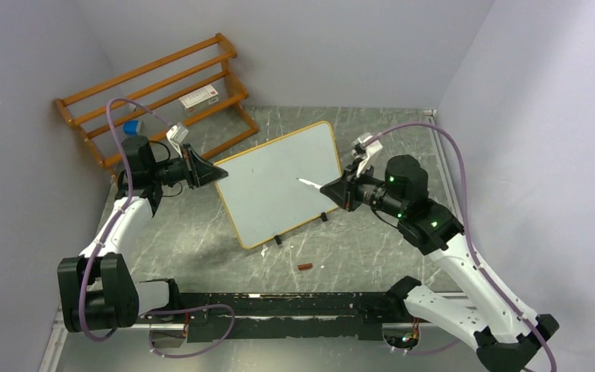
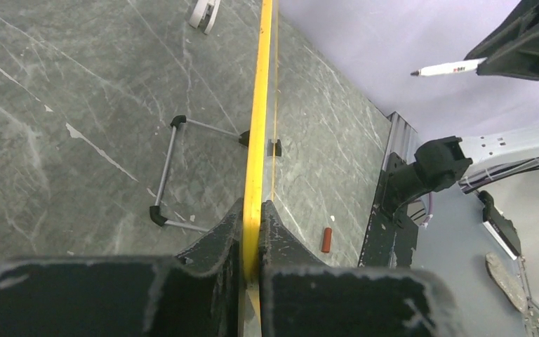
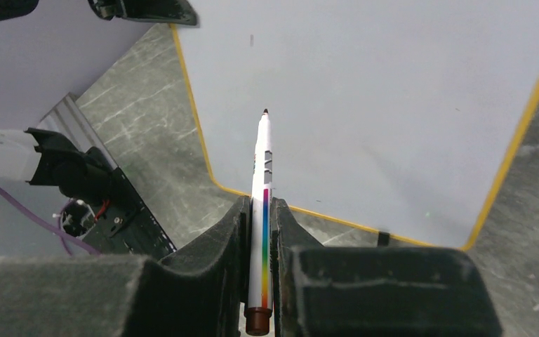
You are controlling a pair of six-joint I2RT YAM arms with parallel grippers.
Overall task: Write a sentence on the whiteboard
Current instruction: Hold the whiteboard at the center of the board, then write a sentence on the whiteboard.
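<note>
The whiteboard [image 1: 279,182] stands tilted on the table, its face blank but for a tiny dark speck [image 3: 251,40]; no sentence shows on it. My left gripper [image 1: 218,172] is shut on the board's left edge; in the left wrist view the yellow frame [image 2: 258,133] runs pinched between the fingers of that gripper [image 2: 253,214]. My right gripper [image 1: 331,189] is shut on a white marker [image 3: 262,182] with a rainbow stripe. Its uncapped tip [image 3: 265,112] points at the whiteboard [image 3: 365,105], well clear of the surface.
An orange-brown slatted rack [image 1: 155,85] with a small box [image 1: 200,98] stands at the back left. A red marker cap [image 1: 304,266] lies in front of the board. The board's wire stand [image 2: 175,168] rests behind it. Walls enclose three sides.
</note>
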